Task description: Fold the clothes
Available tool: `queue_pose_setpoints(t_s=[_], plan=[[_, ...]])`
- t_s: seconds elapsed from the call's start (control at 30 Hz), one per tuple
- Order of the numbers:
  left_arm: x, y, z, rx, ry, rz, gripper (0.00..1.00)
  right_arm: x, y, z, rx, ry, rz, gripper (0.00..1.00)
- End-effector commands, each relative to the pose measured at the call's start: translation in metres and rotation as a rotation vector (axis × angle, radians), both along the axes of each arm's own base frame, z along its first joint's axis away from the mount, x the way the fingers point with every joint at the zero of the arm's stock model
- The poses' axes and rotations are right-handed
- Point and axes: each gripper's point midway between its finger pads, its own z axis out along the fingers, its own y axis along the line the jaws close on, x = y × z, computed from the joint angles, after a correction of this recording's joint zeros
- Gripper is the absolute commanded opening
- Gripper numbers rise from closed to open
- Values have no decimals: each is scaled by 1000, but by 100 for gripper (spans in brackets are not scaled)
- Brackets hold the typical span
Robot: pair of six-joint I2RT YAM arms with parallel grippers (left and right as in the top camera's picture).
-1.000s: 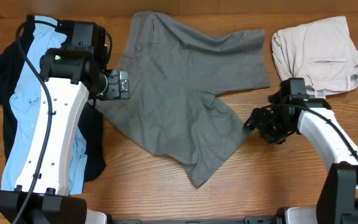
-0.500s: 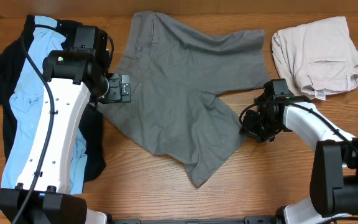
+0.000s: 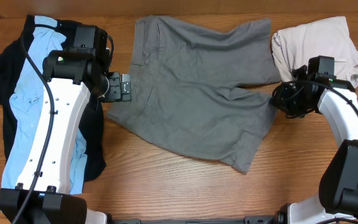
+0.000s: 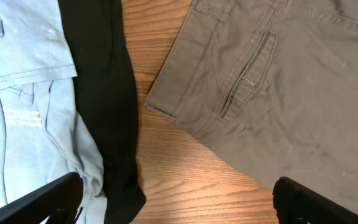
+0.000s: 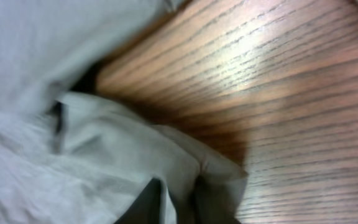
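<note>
The grey shorts (image 3: 197, 99) lie spread across the middle of the table, waistband to the left, pocket slit showing in the left wrist view (image 4: 247, 74). My right gripper (image 3: 279, 101) is letting go of the hem of a shorts leg (image 5: 166, 180) at the right edge of the cloth. My left gripper (image 3: 124, 87) is open and empty, hovering well above the table at the shorts' waistband corner (image 4: 160, 109). The light-blue shirt (image 3: 33, 99) lies on the black garment (image 3: 95, 143) at the far left. The beige shorts (image 3: 319, 53) sit folded at the back right.
The left arm's white body (image 3: 51, 143) covers much of the shirt pile. Bare wood table (image 3: 166, 186) shows along the front edge. The right arm (image 3: 353, 124) runs down the right side.
My right gripper has pulled the shorts leg to the right and back, spreading the grey shorts out flatter. The left arm has stayed put.
</note>
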Motion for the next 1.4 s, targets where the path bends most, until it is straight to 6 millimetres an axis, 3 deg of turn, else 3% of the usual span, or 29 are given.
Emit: queue_pose_setpoints(t_s=[0.0, 0.1, 0.2, 0.33, 0.47, 0.57, 0.73, 0.83, 0.93, 1.1, 1.37], plan=[[-3, 1, 2, 1, 2, -6, 100, 5, -1, 25, -12, -3, 20, 60], [-6, 10, 1, 44, 13, 7, 100, -8, 1, 56, -6, 43, 31, 61], [-14, 10, -1, 44, 46, 14, 100, -32, 7, 102, -4, 37, 36, 62], [-44, 14, 0, 44, 141, 69, 100, -79, 15, 142, -11, 20, 33, 63], [-56, 7, 11, -3, 128, 80, 100, -109, 20, 163, -10, 4, 17, 64], [-51, -4, 20, -78, 75, 102, 100, -127, 24, 167, -7, 22, 20, 68], [-31, -16, -9, -140, 34, 102, 100, -129, 39, 141, 11, 78, 37, 68], [-24, -26, -48, -186, 33, 75, 100, -134, 57, 103, 28, 151, 44, 68], [-24, -26, -66, -181, 30, 44, 100, -139, 69, 81, 35, 188, 46, 67], [-16, -27, -95, -130, -11, -152, 100, -149, 85, 34, 15, 249, 7, 67], [-4, -29, -136, -70, -32, -368, 100, -167, 91, -6, 8, 298, -1, 67]])
